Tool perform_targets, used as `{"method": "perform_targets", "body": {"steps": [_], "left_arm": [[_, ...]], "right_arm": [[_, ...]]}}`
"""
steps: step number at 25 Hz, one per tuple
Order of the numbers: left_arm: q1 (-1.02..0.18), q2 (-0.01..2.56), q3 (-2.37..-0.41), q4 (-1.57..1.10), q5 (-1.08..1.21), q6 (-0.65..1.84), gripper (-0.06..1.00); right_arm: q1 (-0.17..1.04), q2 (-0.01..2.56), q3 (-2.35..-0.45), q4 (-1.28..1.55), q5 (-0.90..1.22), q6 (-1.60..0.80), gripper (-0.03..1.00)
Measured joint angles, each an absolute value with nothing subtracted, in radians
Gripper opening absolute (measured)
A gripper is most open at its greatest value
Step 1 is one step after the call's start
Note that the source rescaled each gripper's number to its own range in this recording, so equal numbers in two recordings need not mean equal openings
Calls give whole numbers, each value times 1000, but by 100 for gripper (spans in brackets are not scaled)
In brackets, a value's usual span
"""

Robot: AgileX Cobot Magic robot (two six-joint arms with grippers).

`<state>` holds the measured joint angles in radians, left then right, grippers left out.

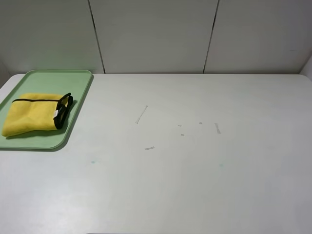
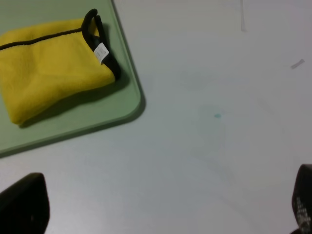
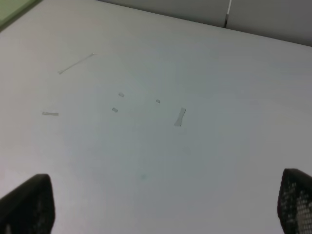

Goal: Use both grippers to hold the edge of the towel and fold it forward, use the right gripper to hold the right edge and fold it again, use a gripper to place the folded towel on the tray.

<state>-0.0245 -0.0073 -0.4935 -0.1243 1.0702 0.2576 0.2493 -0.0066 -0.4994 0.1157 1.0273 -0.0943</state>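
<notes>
The folded yellow towel [image 1: 34,117] lies on the mint-green tray [image 1: 78,105] at the table's far left, its black-trimmed edge [image 1: 62,111] and small white label turned to the right. The left wrist view shows the same towel [image 2: 48,73] on the tray [image 2: 117,105], well beyond my left gripper [image 2: 161,209], whose black fingertips [image 2: 22,204] stand wide apart over bare table, open and empty. My right gripper [image 3: 165,207] is open too, its fingertips [image 3: 29,204] spread above bare white table, holding nothing. Neither arm shows in the exterior high view.
The white table [image 1: 195,170] carries a few small tape marks [image 1: 141,114] near its middle. Grey wall panels stand behind it. A sliver of the tray [image 3: 12,9] shows at the corner of the right wrist view.
</notes>
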Motion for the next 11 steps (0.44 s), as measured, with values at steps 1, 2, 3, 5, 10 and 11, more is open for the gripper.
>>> {"method": "perform_targets", "body": {"steps": [1,2,3,5,10,11], "left_arm": [[-25,-7,-493,-124,1070,258,100],[-25,-7,-493,-124,1070,258,100],[-25,-7,-493,-124,1070,258,100],[-25,-7,-493,-124,1070,258,100],[-25,-7,-493,-125,1070,258,100],[-25,-7,-493,-125,1070,258,100]], "right_arm": [[249,-7,-499,116,1027,-94,100],[249,-7,-499,116,1027,-94,100],[249,-7,-499,116,1027,-94,100],[249,-7,-499,116,1027,-94,100],[249,-7,-499,116,1027,-94,100],[249,-7,-499,116,1027,-94,100]]}}
